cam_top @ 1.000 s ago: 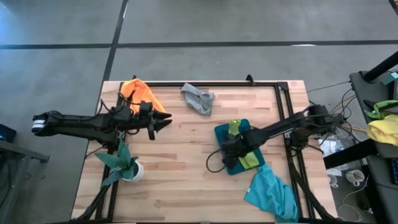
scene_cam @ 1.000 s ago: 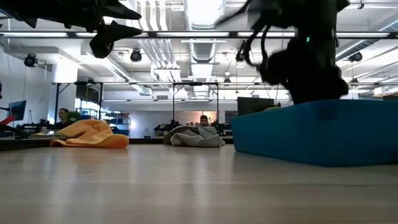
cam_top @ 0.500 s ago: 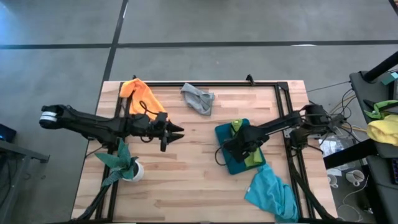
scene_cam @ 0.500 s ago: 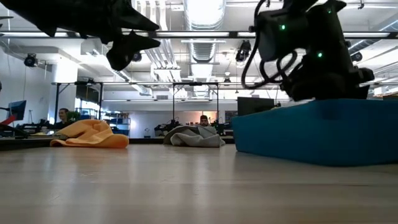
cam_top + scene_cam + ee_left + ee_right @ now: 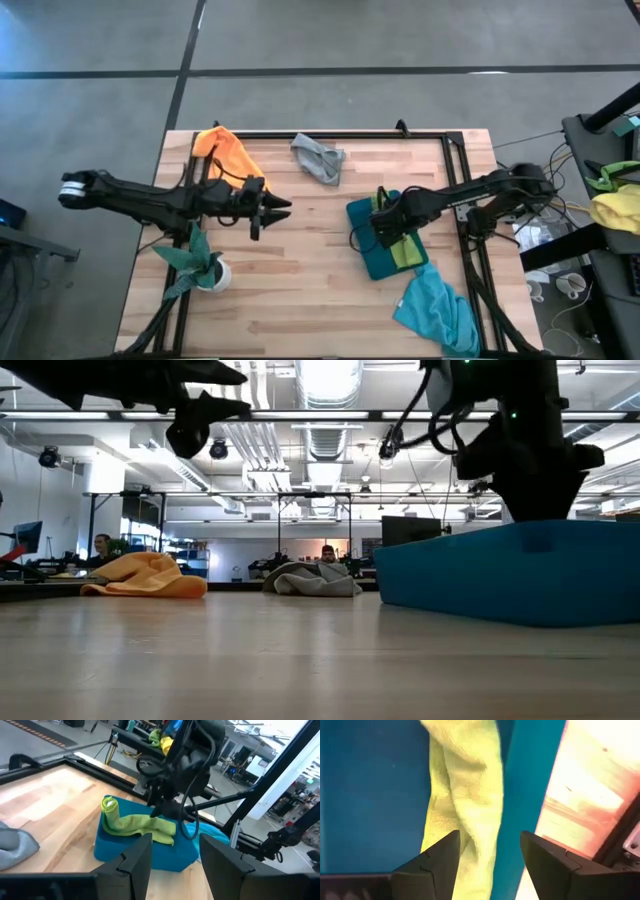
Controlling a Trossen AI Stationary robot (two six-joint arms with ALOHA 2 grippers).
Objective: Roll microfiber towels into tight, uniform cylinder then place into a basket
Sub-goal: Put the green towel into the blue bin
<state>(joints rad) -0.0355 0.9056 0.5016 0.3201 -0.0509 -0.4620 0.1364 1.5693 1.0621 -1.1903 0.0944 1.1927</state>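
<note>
The lime green towel [image 5: 142, 825] lies loosely rolled in the teal basket [image 5: 362, 218], one end poking up at the basket's far corner [image 5: 109, 806]. My right gripper [image 5: 490, 865] hangs open just above it, pointing down, one finger on either side of the towel without touching it. My left gripper [image 5: 275, 208] is open and level above the table's middle, facing the basket, with nothing between its fingers [image 5: 172, 865]. Flat on the table are the orange towel [image 5: 228, 150] at the far left, the grey towel [image 5: 318, 158] at the far middle, and the turquoise towel [image 5: 437, 310] at the near right corner.
A leafy plant in a white pot [image 5: 200, 265] stands near the left edge under my left arm. A black frame rail [image 5: 330, 135] borders the table's far side. Bare wood lies between the two grippers and along the near edge. A yellow-green cloth heap [image 5: 615, 205] sits off the table.
My right gripper has risen out of the basket and rolled a little, staying open; the lime towel stays in the basket. My left gripper has moved toward the table's right, nearer the basket, still level.
</note>
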